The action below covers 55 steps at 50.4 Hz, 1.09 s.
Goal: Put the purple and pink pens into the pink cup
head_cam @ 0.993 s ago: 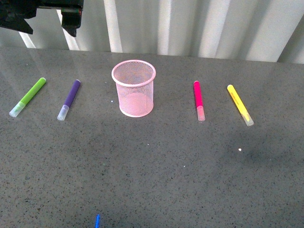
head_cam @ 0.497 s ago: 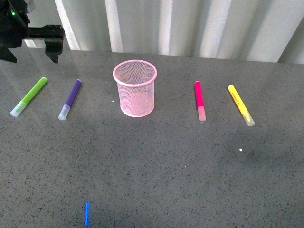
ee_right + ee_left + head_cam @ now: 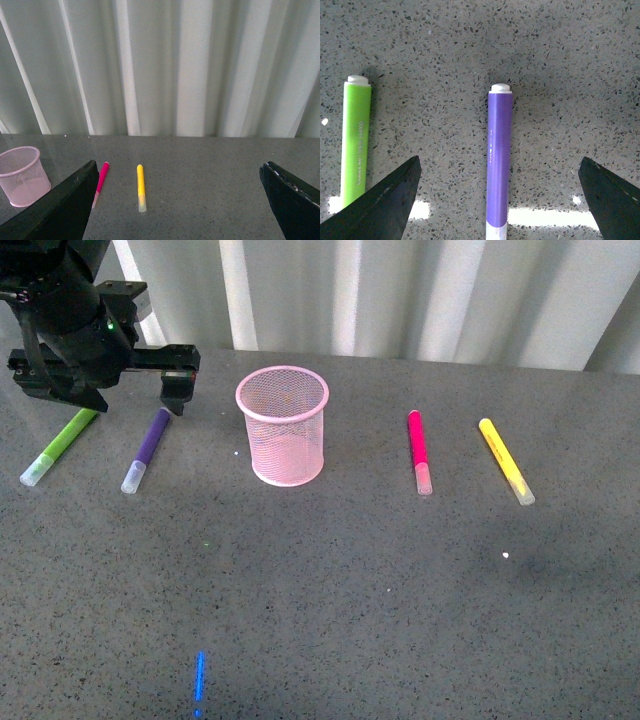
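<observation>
The purple pen point(image 3: 147, 448) lies on the grey table left of the pink cup point(image 3: 283, 425), pale cap toward me. My left gripper point(image 3: 130, 398) hangs open over the pen's far end. In the left wrist view the purple pen point(image 3: 499, 160) runs midway between the wide-apart jaws of the left gripper point(image 3: 499, 161), touching neither. The pink pen point(image 3: 419, 450) lies right of the upright cup. The right wrist view shows the pink cup point(image 3: 20, 175) and pink pen point(image 3: 101, 181) far ahead of my open, empty right gripper point(image 3: 179, 166). The right arm is out of the front view.
A lime green pen point(image 3: 60, 445) lies just left of the purple one, partly under the left arm, and appears as the green pen point(image 3: 356, 145) beside one finger. A yellow pen point(image 3: 505, 460) lies at the far right. A white corrugated wall point(image 3: 400, 295) backs the table.
My left arm has come down and rightward from the top left corner to stand over the purple pen's far end. The pens and cup have not moved.
</observation>
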Available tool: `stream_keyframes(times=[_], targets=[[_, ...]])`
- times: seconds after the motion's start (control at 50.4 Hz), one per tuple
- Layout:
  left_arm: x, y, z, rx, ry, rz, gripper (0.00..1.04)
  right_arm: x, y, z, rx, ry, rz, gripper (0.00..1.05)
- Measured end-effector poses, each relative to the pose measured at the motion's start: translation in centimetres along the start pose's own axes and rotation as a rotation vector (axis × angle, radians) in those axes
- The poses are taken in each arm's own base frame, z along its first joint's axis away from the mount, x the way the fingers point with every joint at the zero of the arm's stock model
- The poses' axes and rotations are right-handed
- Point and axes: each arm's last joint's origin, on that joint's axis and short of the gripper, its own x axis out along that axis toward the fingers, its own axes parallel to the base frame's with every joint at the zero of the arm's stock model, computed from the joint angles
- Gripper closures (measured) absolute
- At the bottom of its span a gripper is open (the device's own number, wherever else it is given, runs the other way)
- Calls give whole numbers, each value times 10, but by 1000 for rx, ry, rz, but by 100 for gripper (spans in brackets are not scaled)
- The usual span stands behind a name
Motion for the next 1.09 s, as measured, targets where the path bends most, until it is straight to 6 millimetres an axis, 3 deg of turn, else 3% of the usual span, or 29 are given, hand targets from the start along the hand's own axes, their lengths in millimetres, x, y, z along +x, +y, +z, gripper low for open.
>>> stream_keyframes(times=[0.497, 0.834, 1.092], targets=[[31, -8, -3, 62, 31, 39, 7, 0, 0, 0, 0, 0, 0, 7], [38, -22, 3, 105, 17, 41, 7, 0, 0, 0, 0, 0, 0, 7], [39, -28, 2, 126, 18, 35, 46, 0, 0, 0, 0, 0, 0, 7]])
